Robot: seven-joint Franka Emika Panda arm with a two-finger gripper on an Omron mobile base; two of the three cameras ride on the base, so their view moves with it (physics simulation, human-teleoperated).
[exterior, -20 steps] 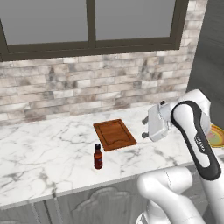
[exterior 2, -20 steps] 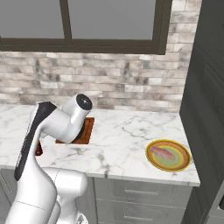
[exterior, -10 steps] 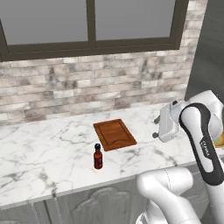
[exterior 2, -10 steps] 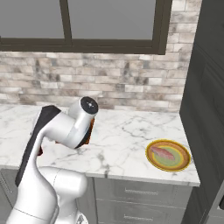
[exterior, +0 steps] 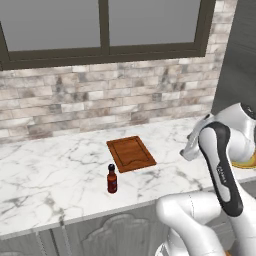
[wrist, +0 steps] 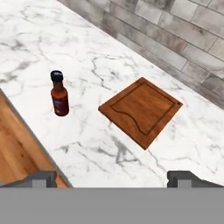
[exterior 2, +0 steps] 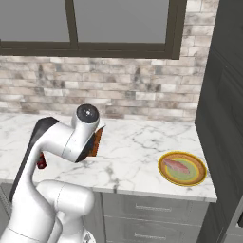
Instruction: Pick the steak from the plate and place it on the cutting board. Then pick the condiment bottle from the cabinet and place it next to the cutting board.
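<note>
While I watch the left base view, the arm has swung right, away from the cutting board (exterior: 131,153) toward the tabletop's (exterior: 50,175) far end; the condiment bottle (exterior: 112,179) already stands just beside the board (oddly, before the steak).

From the right base view, the steak (exterior 2: 178,166) lies on the plate (exterior 2: 182,169), untouched, well apart from the board.

Through the hand view, my fingers (wrist: 111,178) stand wide and empty above the board and bottle. I judge the steak pick comes next.
</note>
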